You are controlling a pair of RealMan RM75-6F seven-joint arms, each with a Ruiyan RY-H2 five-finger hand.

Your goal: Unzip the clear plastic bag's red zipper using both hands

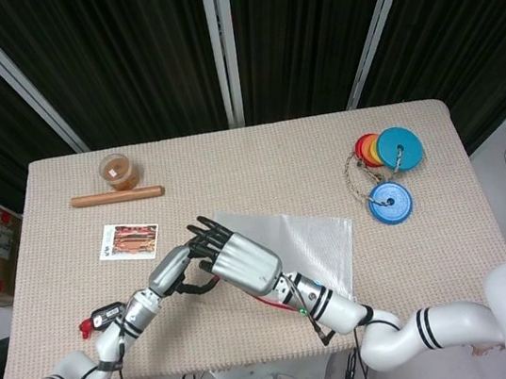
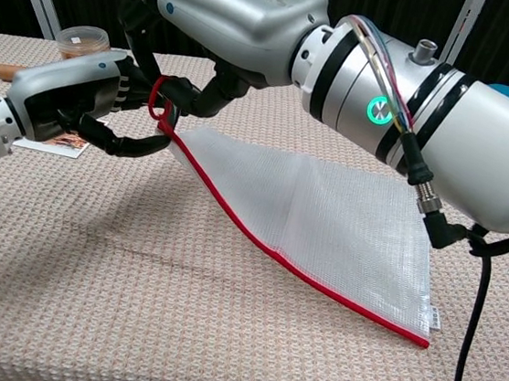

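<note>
The clear mesh bag (image 2: 325, 212) lies on the table with its red zipper edge (image 2: 258, 241) facing the front, and shows in the head view as bag (image 1: 316, 240). My right hand (image 2: 229, 13) grips the bag's left corner and holds it raised off the cloth. The red pull ring (image 2: 159, 97) hangs at that corner. My left hand (image 2: 72, 96) is right beside the ring, fingers curled over it and thumb hooked below, with a gap still showing between them. From above, the left hand (image 1: 175, 270) and right hand (image 1: 240, 260) meet, hiding the ring.
A small jar (image 1: 118, 170), a wooden stick (image 1: 117, 196) and a picture card (image 1: 129, 241) lie at the back left. Coloured discs (image 1: 386, 149) and a blue disc (image 1: 390, 201) on cords sit at the right. A red-and-black item (image 1: 101, 317) lies by the left front edge.
</note>
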